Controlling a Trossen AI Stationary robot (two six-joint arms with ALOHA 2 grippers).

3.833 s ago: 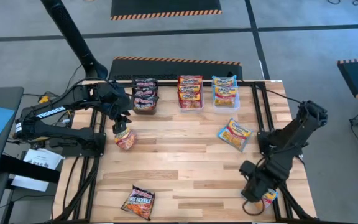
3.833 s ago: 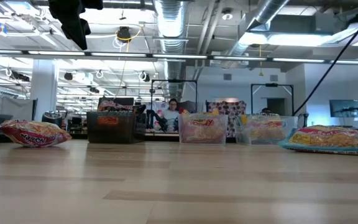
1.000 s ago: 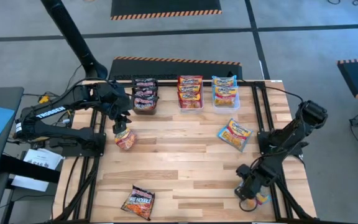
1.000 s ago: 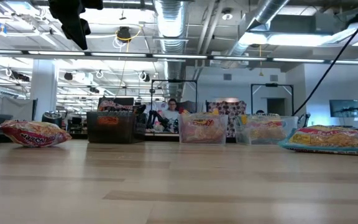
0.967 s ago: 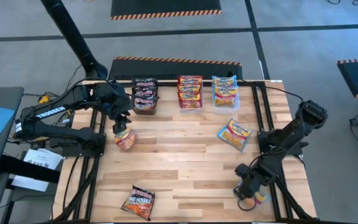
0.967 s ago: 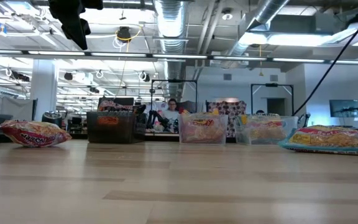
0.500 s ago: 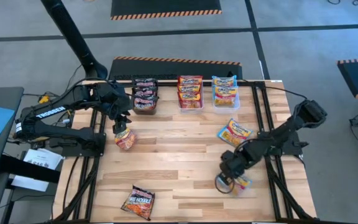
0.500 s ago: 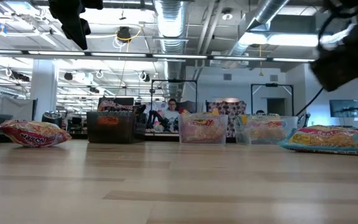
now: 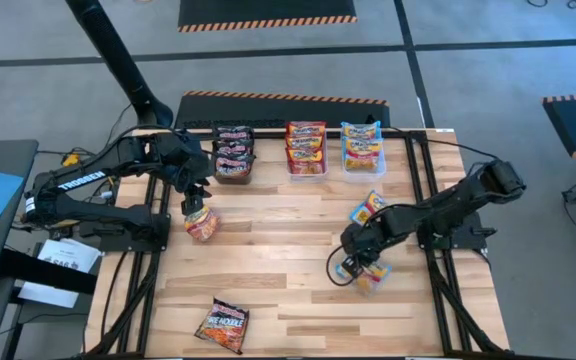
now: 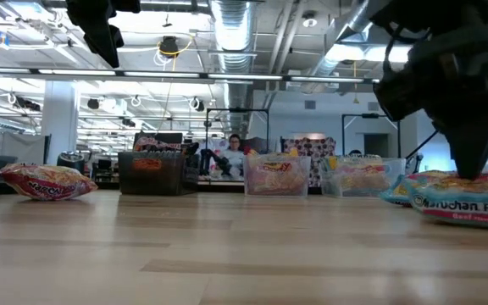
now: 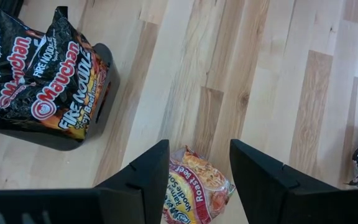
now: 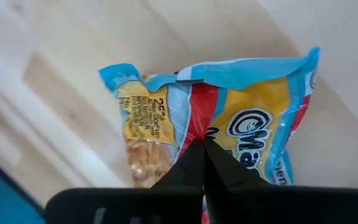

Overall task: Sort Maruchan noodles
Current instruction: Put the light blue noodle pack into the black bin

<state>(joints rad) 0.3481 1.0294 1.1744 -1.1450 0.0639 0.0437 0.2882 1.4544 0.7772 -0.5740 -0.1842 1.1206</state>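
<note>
Three bins (image 9: 306,165), four loose packets; right gripper (image 9: 357,268) pinches a blue packet (image 9: 371,276) nearer than them, left gripper (image 9: 196,208) spread over red packet (image 9: 202,226).

Light-blue, yellow and red packet (image 12: 229,118); black-red packets (image 11: 39,74) in black bin (image 11: 101,106).

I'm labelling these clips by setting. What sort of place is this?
Probably a robotics lab in an open industrial workspace: hazard-striped floor mats, exposed ceiling ducts, and a wooden table on a metal frame.
</note>
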